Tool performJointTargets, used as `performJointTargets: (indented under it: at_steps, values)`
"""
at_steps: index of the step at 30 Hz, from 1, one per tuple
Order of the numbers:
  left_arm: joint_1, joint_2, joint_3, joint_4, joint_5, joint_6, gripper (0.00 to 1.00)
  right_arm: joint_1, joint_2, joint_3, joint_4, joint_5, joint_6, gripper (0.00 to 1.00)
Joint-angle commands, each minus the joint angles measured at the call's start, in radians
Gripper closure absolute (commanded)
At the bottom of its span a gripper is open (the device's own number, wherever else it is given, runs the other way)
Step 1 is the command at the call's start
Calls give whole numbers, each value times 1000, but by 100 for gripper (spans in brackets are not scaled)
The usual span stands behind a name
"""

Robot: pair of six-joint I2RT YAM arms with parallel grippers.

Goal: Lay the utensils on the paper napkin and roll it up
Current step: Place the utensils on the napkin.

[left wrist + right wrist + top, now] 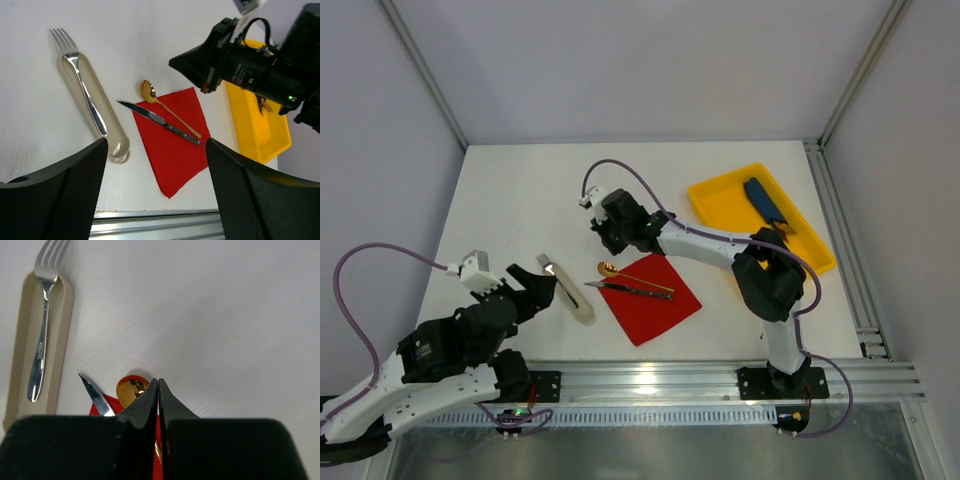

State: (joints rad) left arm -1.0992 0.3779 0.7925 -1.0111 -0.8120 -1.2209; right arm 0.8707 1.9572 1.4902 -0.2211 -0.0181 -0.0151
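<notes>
The left tool [535, 288] is hanging wide open near the fork [86, 92], which is lying long-ways in the beige sleeve [118, 144] beside the red napkin [175, 152].

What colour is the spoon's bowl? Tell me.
Gold; the spoon shows best in the left wrist view.

The top external camera sits high behind the arm bases and looks down on the whole tabletop [520, 190]. The left wrist camera looks down from over the near left part, at middle distance, past the left end effector [156, 142] to the middle and right side. The right wrist camera hangs close over the middle, with the right end effector [158, 385] along its lower edge. All three views share the fork [42, 315], spoon [131, 390] and red napkin [655, 295].
</notes>
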Motion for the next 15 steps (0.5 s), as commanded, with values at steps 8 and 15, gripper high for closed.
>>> performJointTargets:
  at_steps: [8, 15]
  values:
    - [-1, 75, 40, 62, -67, 64, 19, -47, 126, 33, -35, -121, 83, 96]
    - [-1, 93, 4, 101, -52, 55, 18, -52, 149, 38, -35, -115, 75, 96]
